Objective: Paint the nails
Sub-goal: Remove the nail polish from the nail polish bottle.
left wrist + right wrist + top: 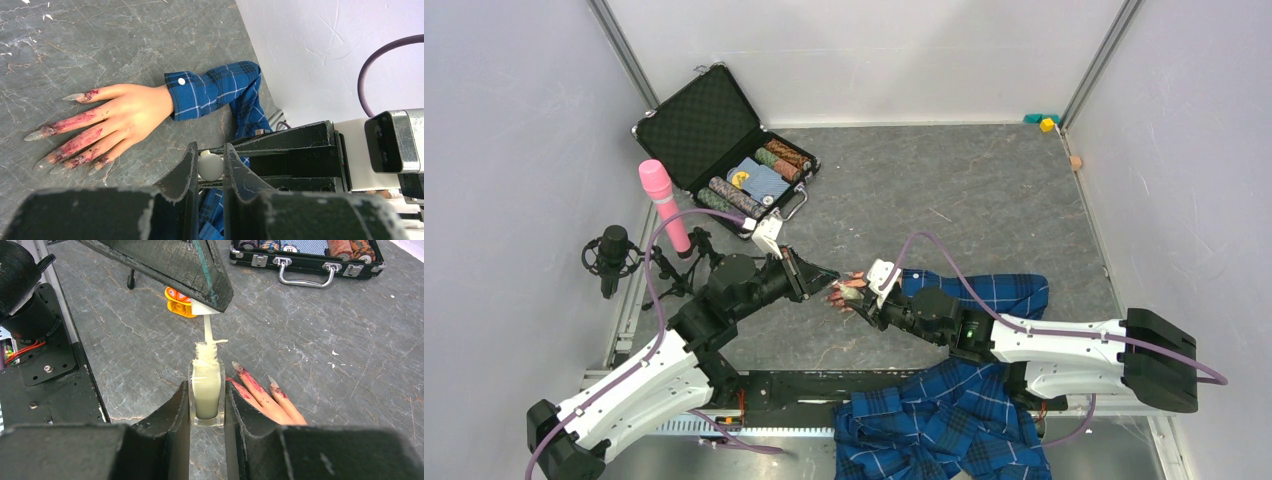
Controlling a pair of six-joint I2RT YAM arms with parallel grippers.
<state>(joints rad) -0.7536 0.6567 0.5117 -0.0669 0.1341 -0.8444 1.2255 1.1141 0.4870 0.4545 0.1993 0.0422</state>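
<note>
Right gripper (207, 388) is clamped tight on the small polish bottle (206, 402), holding it upright well above the table (125, 40). Left gripper (211, 150) is pinched shut on the white cap (210, 167), and the brush stem (207, 331) runs straight down into the crusted bottle neck. The mannequin hand (132, 112) lies flat at 4 o'clock from the bottle. Seen from the left wrist, its long pointed nails (74, 96) fan out toward 8 and 9 o'clock and the plaid sleeve (215, 92) trails off at 3 o'clock.

Here's the danger. If the brush lifts out crooked it scrapes that caked rim, and it could tip the bottle in the jaws or flick pale polish onto the stone. An overloaded brush would drip on the way to the nails. The nails are narrow and the fingers are already streaked red well past them, so a loose stroke lands on skin. The hand looks unpinned, so a firm brush push could slide it.
</note>
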